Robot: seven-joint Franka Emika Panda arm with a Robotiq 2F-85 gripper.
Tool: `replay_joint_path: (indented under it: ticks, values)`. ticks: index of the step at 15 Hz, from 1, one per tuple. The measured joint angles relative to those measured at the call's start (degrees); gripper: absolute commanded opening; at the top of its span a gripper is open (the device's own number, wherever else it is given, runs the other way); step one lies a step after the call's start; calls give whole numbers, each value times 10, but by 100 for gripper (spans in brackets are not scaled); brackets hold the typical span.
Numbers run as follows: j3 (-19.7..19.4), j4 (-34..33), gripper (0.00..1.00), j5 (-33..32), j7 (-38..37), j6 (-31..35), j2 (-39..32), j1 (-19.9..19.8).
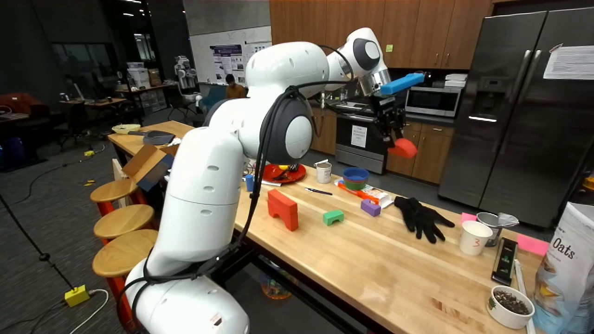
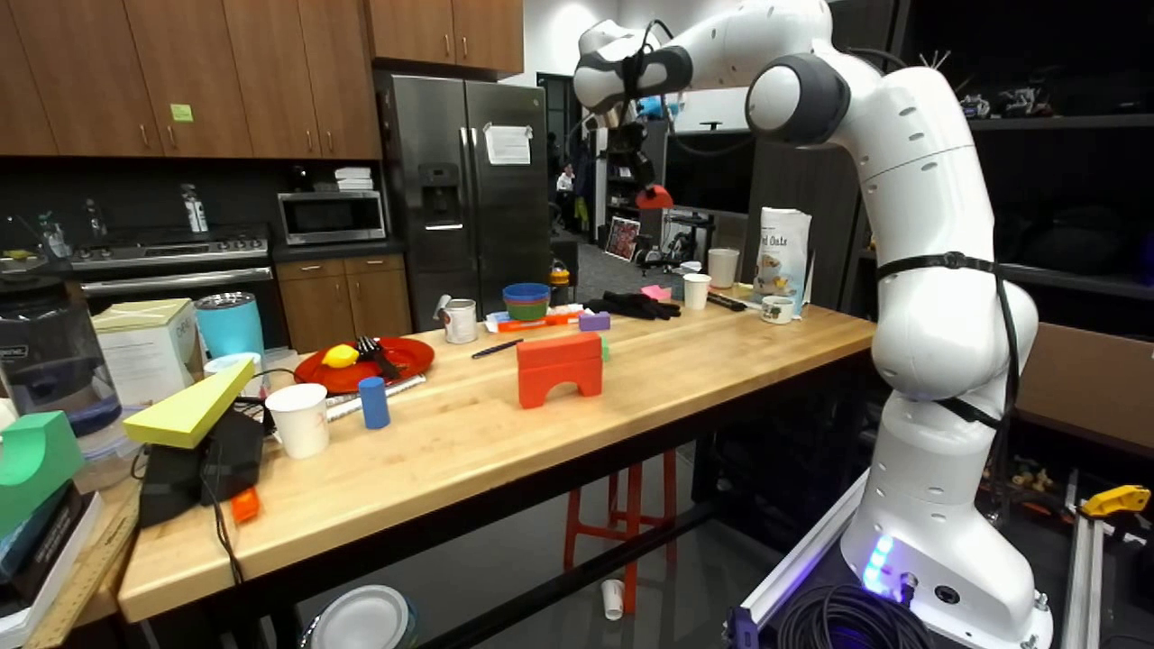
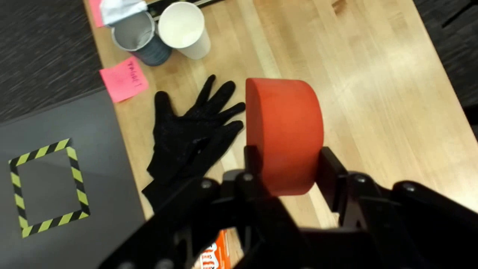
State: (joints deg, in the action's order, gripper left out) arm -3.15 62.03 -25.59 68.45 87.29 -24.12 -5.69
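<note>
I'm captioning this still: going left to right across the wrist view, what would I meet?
Striped tape outline → handwritten pink note → black gloves → red block held in the pincer.

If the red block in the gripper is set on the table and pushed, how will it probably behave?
The red block is probably stiff, as no dent shows where the gripper pinches it. Its outline looks half-round in both exterior views, so it may rock if set on its curved side; on a flat face, it would likely slide.
</note>
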Motion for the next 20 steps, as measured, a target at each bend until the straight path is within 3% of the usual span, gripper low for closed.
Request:
replay_joint_path:
  ticks: [4, 8, 9, 13, 14, 20]
  values:
    - [7, -66, 16, 7, 64, 22, -31, 12]
    - [14, -134, 16, 63, 87, 28, -79, 11]
    - [14, -154, 41, 67, 88, 18, -90, 11]
    - [14, -214, 41, 73, 87, -24, -116, 9]
    - [14, -218, 16, 73, 87, -26, -118, 8]
    - [16, -225, 16, 69, 113, -16, -126, 23]
